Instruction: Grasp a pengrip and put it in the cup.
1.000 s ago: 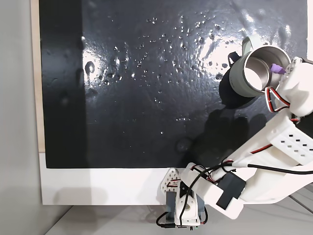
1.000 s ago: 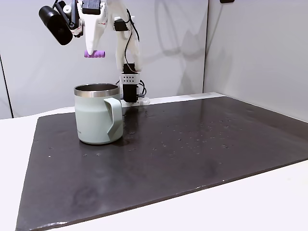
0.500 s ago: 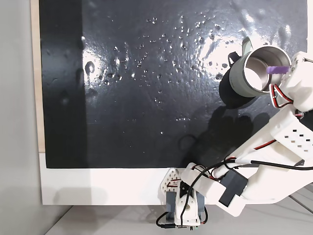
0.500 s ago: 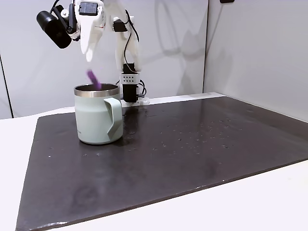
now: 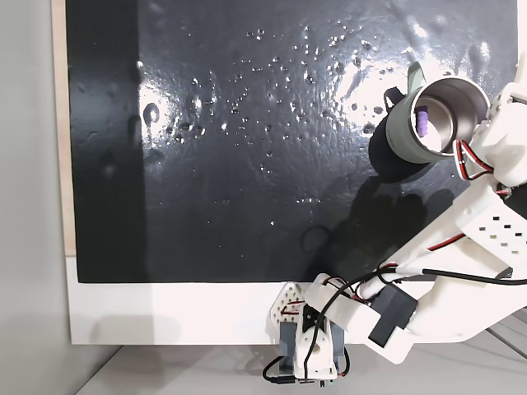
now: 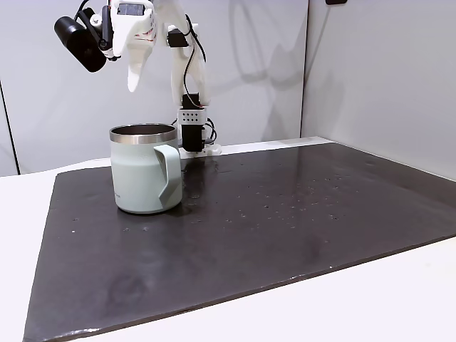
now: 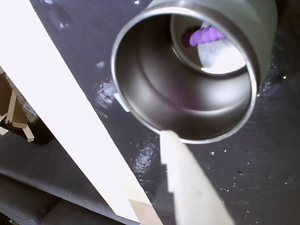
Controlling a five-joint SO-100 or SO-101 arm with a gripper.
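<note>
A second ago the pengrip (image 5: 422,123) sat pinched in the pincer (image 6: 135,77) above the cup (image 6: 144,171); half a second ago it was falling toward the rim. Now it lies inside the cup, on the steel bottom against the inner wall in the wrist view, so the task looks essentially complete. The white arm (image 5: 469,247) hangs high over the cup at the black mat's (image 6: 285,221) left end in the side fixed view, its pincer spread and empty.
</note>
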